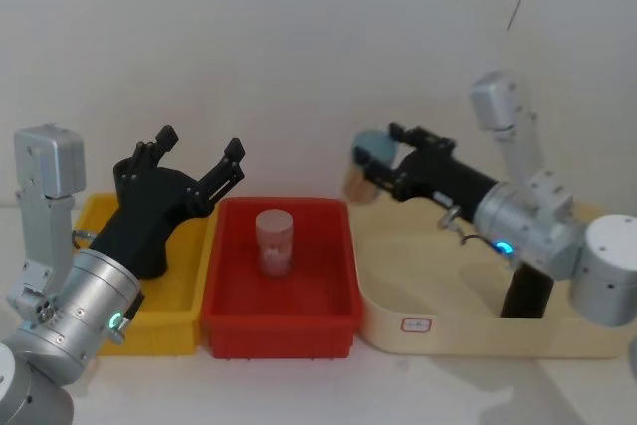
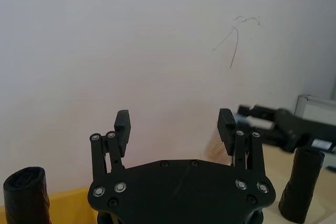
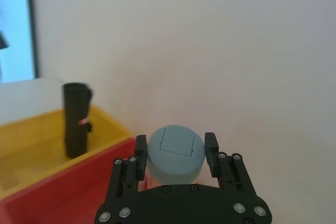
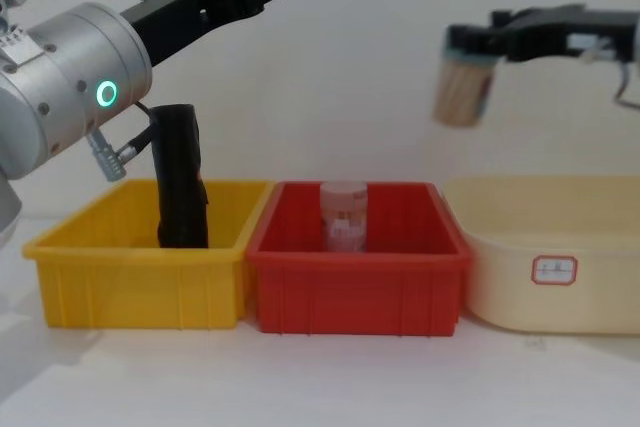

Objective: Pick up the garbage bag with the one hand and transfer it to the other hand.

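Note:
The garbage bag (image 4: pixel 180 187), a tall black roll, stands upright in the yellow bin (image 4: pixel 140 277); it appears again in the right wrist view (image 3: pixel 76 119) and the left wrist view (image 2: pixel 26 192). My left gripper (image 1: pixel 202 141), on the green-ringed arm, hovers open higher than it and to its right, touching nothing; its fingers (image 2: pixel 122 124) are spread wide. My right gripper (image 1: pixel 383 168) is raised over the left end of the cream tray (image 1: pixel 468 335), shut on a blue-lidded jar (image 3: pixel 175 153) that hangs in the air (image 4: pixel 462 92).
A red bin (image 1: pixel 279 330) between the yellow bin and the tray holds an upright clear jar (image 1: pixel 274 241). A second black roll (image 1: pixel 526 296) stands in the cream tray behind my right forearm. A bare wall is close behind.

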